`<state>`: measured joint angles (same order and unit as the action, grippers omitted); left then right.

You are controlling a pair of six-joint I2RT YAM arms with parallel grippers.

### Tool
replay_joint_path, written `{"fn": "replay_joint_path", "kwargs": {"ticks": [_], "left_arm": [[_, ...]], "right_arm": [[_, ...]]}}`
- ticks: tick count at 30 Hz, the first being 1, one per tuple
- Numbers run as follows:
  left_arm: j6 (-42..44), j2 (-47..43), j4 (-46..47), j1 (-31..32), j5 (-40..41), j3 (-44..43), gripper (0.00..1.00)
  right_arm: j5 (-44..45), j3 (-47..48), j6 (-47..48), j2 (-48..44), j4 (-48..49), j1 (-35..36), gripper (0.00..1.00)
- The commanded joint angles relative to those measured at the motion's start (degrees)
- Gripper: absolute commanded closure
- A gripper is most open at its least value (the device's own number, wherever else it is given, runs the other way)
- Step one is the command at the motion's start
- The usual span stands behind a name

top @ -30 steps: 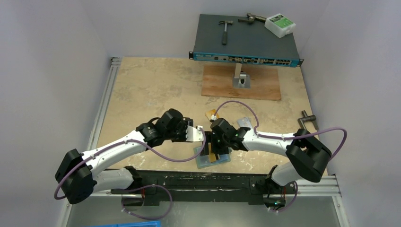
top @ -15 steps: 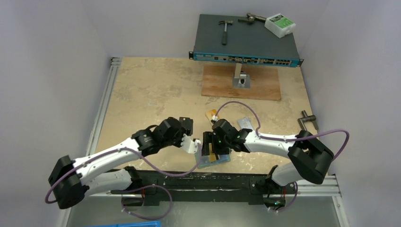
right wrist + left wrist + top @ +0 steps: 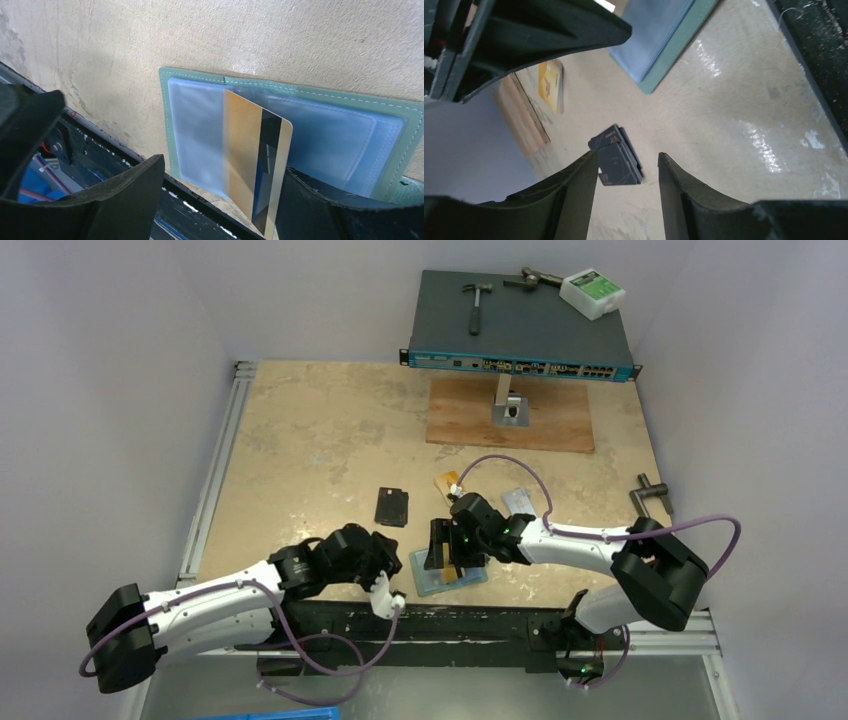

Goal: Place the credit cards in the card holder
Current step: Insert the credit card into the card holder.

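Pale walls close in a beige bench (image 3: 300,440), with a network switch (image 3: 520,325) at the top of the overhead frame. The open teal card holder (image 3: 450,578) lies at bottom centre. The right fingers (image 3: 447,550) are directly over it, and the left fingers (image 3: 385,597) sit just left of it. A black rectangle (image 3: 391,507), an orange card (image 3: 446,483) and a silver card (image 3: 517,500) lie further up.

In the left wrist view the fingers stand wide with nothing between them, and the holder shows at the top of the frame.

In the right wrist view the fingers are also wide apart. A gold card (image 3: 250,165) stands on edge between them, close against the right-hand one. Its long axis points up-frame at the holder's middle fold. Whether its far end is already in a pocket, I cannot tell. The right arm is the nearer one, so the coming push likely runs along that axis.
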<state>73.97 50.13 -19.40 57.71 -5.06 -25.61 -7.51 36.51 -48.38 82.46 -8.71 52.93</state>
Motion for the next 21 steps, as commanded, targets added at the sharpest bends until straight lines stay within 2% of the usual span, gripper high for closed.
{"fn": "replay_joint_path", "kwargs": {"ticks": [1, 9, 13, 21], "left_arm": [[6.0, -0.7, 12.6, 0.4, -7.2, 5.6, 0.53], [6.4, 5.3, 22.0, 1.3, -6.9, 7.9, 0.54], [9.4, 8.3, 26.7, 2.6, -7.7, 9.1, 0.54], [13.9, 13.4, 30.8, 3.3, -11.4, 10.1, 0.57]], "right_arm": [[2.5, -3.5, 0.4, 3.9, -1.3, 0.6, 0.26], [1.1, -5.1, 0.7, 5.4, 1.5, 0.5, 0.26], [2.4, -5.0, 1.0, 5.2, 0.9, 0.5, 0.26], [2.8, -6.2, -1.1, 4.1, 2.6, 0.5, 0.26]]}}
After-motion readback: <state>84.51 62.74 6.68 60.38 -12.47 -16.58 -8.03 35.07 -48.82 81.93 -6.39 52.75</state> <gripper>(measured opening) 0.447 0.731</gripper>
